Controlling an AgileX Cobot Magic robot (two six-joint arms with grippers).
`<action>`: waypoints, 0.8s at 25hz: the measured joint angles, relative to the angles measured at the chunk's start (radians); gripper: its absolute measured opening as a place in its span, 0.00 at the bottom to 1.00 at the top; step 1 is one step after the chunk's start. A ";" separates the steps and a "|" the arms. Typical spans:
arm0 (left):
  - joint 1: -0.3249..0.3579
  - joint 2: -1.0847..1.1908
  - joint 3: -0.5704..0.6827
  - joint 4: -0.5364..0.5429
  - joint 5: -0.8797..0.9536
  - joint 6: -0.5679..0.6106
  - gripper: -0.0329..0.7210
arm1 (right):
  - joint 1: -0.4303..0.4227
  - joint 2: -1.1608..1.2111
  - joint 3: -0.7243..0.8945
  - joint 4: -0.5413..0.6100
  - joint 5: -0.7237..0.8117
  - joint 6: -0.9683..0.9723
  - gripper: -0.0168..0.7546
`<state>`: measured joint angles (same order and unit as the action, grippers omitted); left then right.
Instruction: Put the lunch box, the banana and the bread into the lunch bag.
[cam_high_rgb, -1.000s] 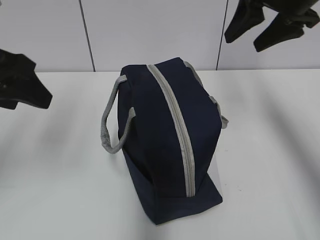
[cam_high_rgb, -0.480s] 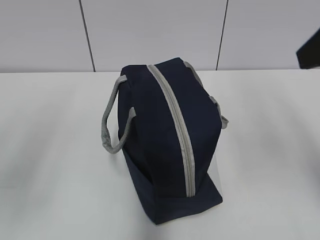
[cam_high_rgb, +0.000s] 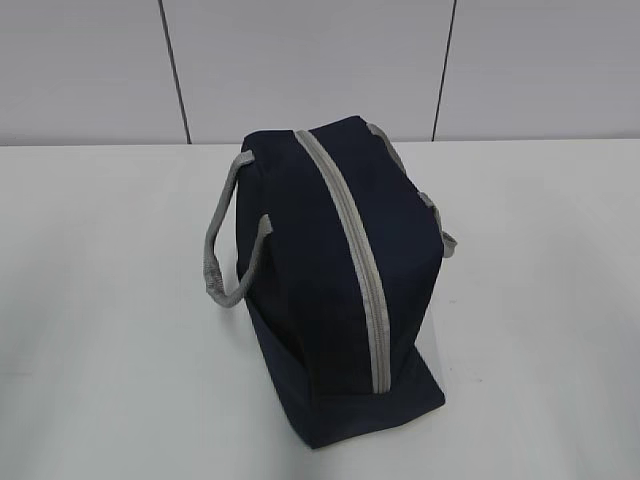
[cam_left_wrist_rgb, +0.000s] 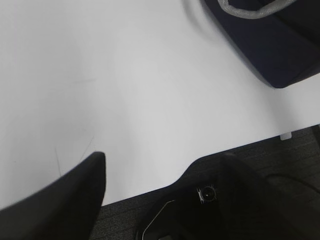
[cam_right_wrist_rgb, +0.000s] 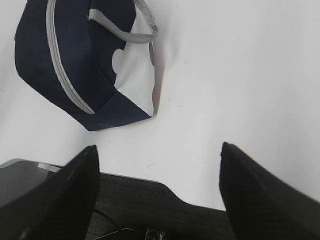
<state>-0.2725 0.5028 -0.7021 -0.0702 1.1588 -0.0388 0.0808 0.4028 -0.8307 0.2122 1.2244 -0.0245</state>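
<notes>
Left wrist view: L fingers (cam_left_wrist_rgb: 160, 200) spread wide apart, nothing between them, hanging over the front edge of the white bench (cam_left_wrist_rgb: 125, 90) w/ dark floor below. Only a navy corner of the bag (cam_left_wrist_rgb: 270, 45) and a bit of grey handle show at top right, well apart from the fingers.

Right wrist view: R fingers (cam_right_wrist_rgb: 157, 195) also wide apart and empty, over the bench (cam_right_wrist_rgb: 240, 75) front edge. Bag (cam_right_wrist_rgb: 75, 55) sits top left, well clear; grey zipper (cam_right_wrist_rgb: 60, 65) runs along its top and looks closed, grey handle (cam_right_wrist_rgb: 125, 30) loops off the side, white side panel (cam_right_wrist_rgb: 137, 80) faces this cam.

Exterior view: neither arm visible. Bag (cam_high_rgb: 340, 270) stands alone mid-bench (cam_high_rgb: 100, 300), zipper (cam_high_rgb: 355, 255) closed end to end, handles drooping each side. Lunch box, banana, bread not visible in any view.
</notes>
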 joint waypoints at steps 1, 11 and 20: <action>0.000 -0.019 0.007 0.005 0.007 0.000 0.68 | 0.000 -0.056 0.017 -0.007 0.021 0.000 0.74; 0.000 -0.158 0.107 0.030 0.034 0.000 0.68 | 0.000 -0.420 0.084 -0.086 0.055 0.005 0.74; 0.000 -0.180 0.178 0.051 -0.057 0.000 0.68 | 0.000 -0.424 0.245 -0.203 0.055 0.005 0.74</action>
<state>-0.2725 0.3230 -0.5236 -0.0188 1.1023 -0.0388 0.0808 -0.0213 -0.5858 0.0095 1.2790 -0.0199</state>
